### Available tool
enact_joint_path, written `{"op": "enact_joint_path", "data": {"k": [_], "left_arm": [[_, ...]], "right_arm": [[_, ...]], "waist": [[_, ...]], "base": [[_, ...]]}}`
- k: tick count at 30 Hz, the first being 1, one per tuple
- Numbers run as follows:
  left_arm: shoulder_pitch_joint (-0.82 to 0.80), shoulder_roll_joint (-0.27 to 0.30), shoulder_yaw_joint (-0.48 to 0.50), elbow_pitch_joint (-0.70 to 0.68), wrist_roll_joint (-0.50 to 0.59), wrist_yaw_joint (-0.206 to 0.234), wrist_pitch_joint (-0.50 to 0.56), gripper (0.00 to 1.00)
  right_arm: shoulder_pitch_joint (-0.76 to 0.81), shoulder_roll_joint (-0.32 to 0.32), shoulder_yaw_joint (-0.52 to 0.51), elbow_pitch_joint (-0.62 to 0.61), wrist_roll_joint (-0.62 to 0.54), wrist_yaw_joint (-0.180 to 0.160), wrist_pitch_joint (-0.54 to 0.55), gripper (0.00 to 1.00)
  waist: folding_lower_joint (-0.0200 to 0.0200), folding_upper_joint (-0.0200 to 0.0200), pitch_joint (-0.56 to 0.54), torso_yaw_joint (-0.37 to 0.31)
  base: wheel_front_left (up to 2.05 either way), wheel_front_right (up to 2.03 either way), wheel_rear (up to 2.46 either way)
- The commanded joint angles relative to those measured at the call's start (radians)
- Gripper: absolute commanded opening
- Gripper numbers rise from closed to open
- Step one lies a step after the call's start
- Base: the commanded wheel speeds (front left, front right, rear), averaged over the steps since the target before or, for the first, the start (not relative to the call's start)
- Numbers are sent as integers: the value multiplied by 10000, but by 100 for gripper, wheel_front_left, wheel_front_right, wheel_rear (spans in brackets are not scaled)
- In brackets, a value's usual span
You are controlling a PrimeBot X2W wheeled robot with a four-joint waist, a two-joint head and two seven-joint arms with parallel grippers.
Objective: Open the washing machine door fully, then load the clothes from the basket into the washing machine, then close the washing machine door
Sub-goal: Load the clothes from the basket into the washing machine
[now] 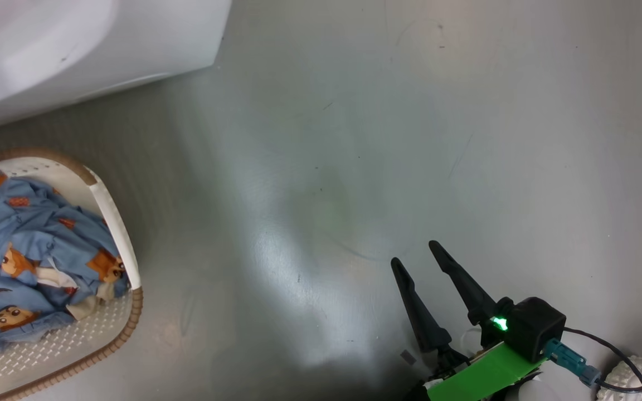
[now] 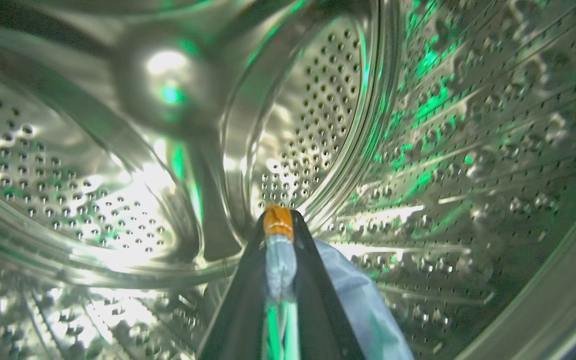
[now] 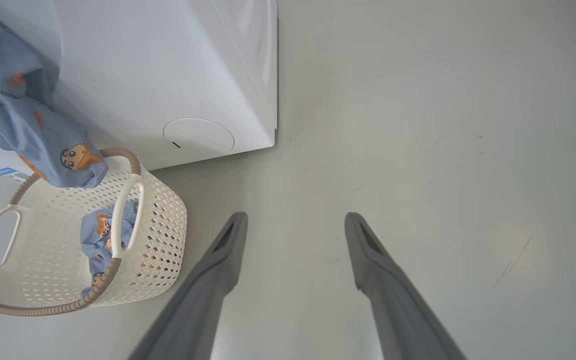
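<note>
- Two grippers are at different work. The left gripper reaches deep inside the steel drum of the washing machine. Its jaws are pressed together on a thin fold of cloth, blue with an orange patch, and more pale blue fabric trails behind the fingers.
- The right gripper hangs over bare grey floor, well apart from the laundry. Its jaws are spread wide and hold nothing.
- The basket stands on the floor just beside the machine's front lower corner. More clothes lie heaped at one end of it, against its wall.
- A hanging garment of the same print drapes down the machine's front, its lower end over the basket's rim. Whether it is the piece pinched in the drum cannot be told.
- Handling, as a judgement: the clothes look light, soft and limp, so they will likely sag, stretch out and drag instead of holding shape. A pinch on a bunched fold high on the heap should lift the most at once. A trailing tail could catch at the machine's mouth.
</note>
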Motion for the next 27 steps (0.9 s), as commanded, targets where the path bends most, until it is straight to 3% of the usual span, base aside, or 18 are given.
{"op": "enact_joint_path", "data": {"k": [1,2,3,4,5,15,27], "left_arm": [[233,588,110,50,-186,-21,-24,0],[198,646,-60,198,-255,-21,-24,8],[182,695,-246,356,-327,-21,29,35],[201,657,-388,526,-527,-21,193,91],[175,651,-499,679,-658,-21,334,100],[-213,395,-1344,1650,-1075,-21,904,100],[238,-173,-2010,1391,-1553,-21,214,100]], "right_arm": [[226,-45,260,-120,84,62,-49,100],[224,-45,262,-95,97,62,-49,100],[217,-45,261,-69,106,62,-49,100],[214,-45,241,-39,114,62,-49,100],[210,-45,225,-7,118,62,-49,100],[-39,-45,-56,184,102,62,-49,100],[-382,-45,-574,529,56,62,-49,100]], "waist": [[0,0,-57,21],[0,0,-71,26],[0,0,-90,35],[0,0,-124,65],[0,0,-147,92],[0,0,-525,458],[0,0,-1171,1185]], "base": [[0,0,0],[0,0,0],[0,0,0],[0,0,0],[0,0,0],[0,0,0],[0,0,0]]}}
